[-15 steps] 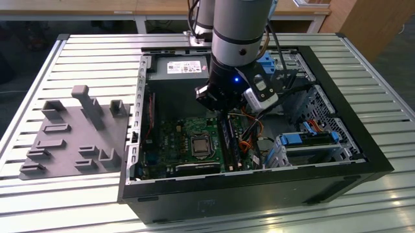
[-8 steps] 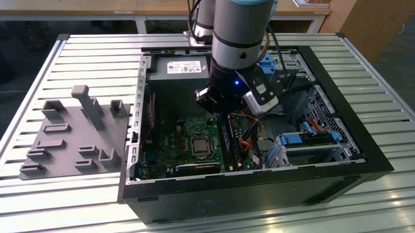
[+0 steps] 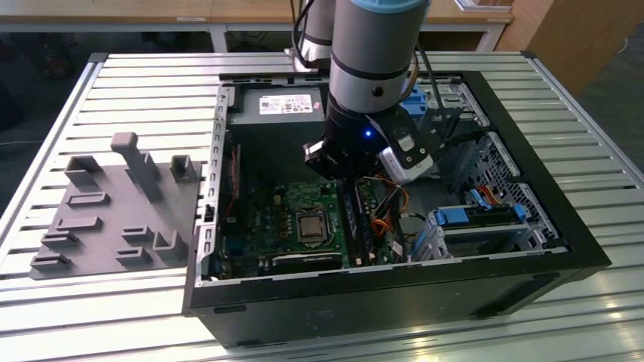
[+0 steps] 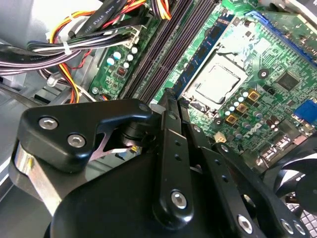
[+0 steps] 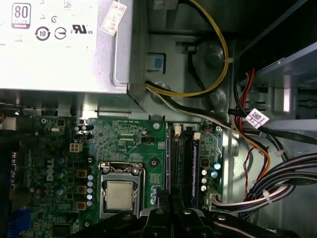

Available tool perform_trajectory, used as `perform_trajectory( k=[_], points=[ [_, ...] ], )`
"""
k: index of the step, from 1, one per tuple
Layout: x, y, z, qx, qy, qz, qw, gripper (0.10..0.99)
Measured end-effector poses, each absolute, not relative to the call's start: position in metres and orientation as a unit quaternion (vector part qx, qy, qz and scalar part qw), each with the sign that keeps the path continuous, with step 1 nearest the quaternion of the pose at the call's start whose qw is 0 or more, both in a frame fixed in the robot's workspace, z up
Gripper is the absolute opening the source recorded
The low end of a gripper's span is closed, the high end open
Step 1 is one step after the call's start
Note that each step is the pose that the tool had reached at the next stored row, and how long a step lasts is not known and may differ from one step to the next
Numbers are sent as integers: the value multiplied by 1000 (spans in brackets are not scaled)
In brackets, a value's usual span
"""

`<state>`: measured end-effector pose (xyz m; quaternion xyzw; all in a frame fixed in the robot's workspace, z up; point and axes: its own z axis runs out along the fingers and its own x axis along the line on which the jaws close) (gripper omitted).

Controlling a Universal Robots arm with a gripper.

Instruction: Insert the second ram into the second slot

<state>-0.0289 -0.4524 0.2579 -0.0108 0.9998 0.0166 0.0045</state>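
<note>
A thin dark-blue strip, the second ram (image 4: 208, 47) (image 5: 168, 158), is held on edge above the black slots. It runs the full length of the slot bank (image 4: 158, 44) (image 5: 182, 158) (image 3: 354, 219). My gripper (image 3: 348, 177) (image 4: 168, 99) (image 5: 171, 201) hangs inside the case around the middle of that strip. Its black fingers are drawn together, and the strip is held between them. Another blue strip (image 5: 195, 163) lines the slot farthest from the processor.
The processor (image 5: 120, 194) (image 4: 218, 82) sits right beside the slots. Cable bundles (image 4: 89, 29) (image 5: 267, 183) crowd the other side. The power supply (image 3: 277, 105) fills the case's back, and blue drive-bay clips (image 3: 473, 215) sit at the exterior view's right. A grey fixture (image 3: 111, 211) lies outside the case.
</note>
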Motion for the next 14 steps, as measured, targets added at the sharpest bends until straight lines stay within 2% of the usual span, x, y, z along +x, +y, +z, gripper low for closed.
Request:
perform_trajectory(
  k=[14],
  points=[
    [-29, -452, 256, -3, 1000, 17, 5, 133]
  ],
)
